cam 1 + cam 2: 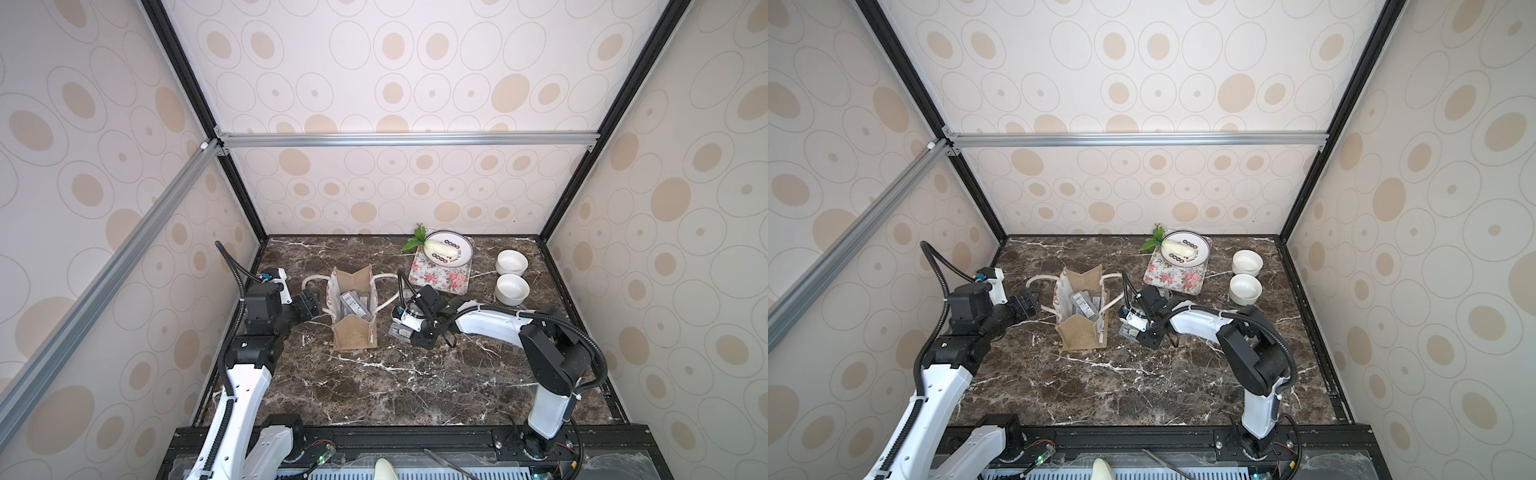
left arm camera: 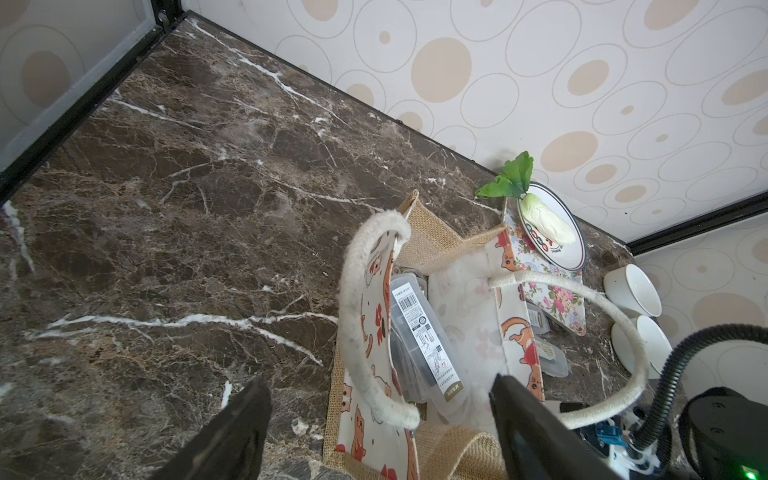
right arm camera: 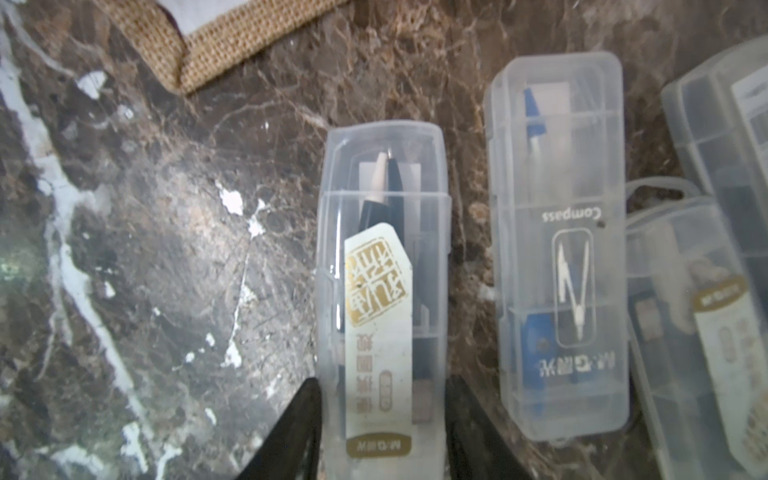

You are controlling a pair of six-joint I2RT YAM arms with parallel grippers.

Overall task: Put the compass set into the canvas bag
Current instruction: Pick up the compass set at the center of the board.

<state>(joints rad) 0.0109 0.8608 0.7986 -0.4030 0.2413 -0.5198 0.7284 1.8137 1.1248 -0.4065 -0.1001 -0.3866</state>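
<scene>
Canvas bag (image 1: 354, 332) mouth open upward; cases (image 2: 419, 332) inside crowd it; rope handles (image 2: 350, 291) loop at both sides.

your left gripper (image 1: 313, 307): jaws wide apart, left of centre in a top view
your right gripper (image 3: 382, 384): pinched onto the compass set (image 3: 382, 257), forearm reaching toward centre

You can't see all of the clear plastic compass case with the gold-stamped label (image 3: 382, 291). In the right wrist view its near end runs off the frame between the jaws of the right gripper (image 3: 382, 384), and those jaws are cropped there too. The translucent cases (image 3: 706, 332) at the side edge are cut off and blurred. Only a strip of the tan burlap canvas bag (image 3: 208, 50) shows. In both top views the right arm (image 1: 490, 322) hides most of that case, and the grey boxes (image 1: 353, 305) inside the bag are too small to read.
</scene>
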